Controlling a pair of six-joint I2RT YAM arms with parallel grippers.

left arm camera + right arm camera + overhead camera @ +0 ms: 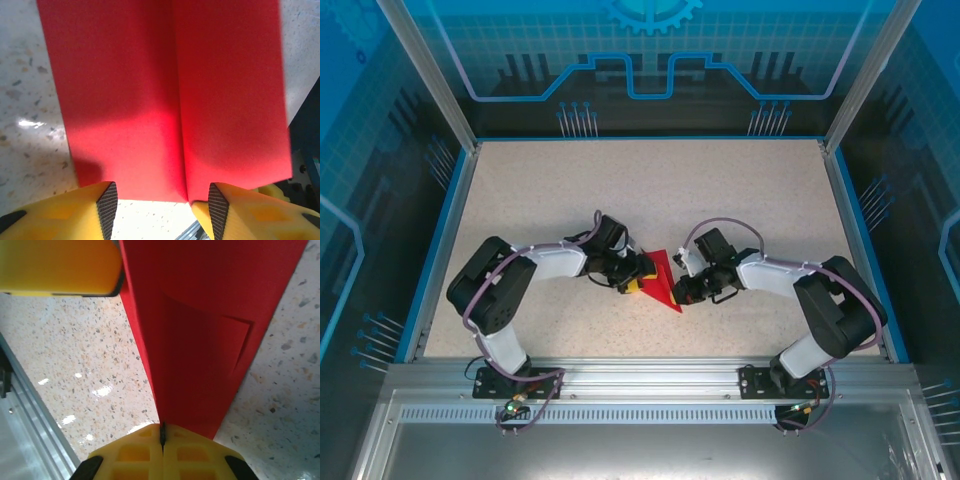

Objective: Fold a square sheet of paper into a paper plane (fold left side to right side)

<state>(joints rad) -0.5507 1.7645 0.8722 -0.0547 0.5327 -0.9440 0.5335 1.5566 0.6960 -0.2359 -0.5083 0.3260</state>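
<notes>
Yellow and pressed tight together, the right gripper pinches the red paper right at its fold. The left gripper stands half wide and holds nothing. The paper's near edge lies just in front of its fingers. The paper's far end is cut off in both wrist views. It has a crease down the middle and a folded flap. From above it looks pointed, lying on the speckled table between both grippers.
</notes>
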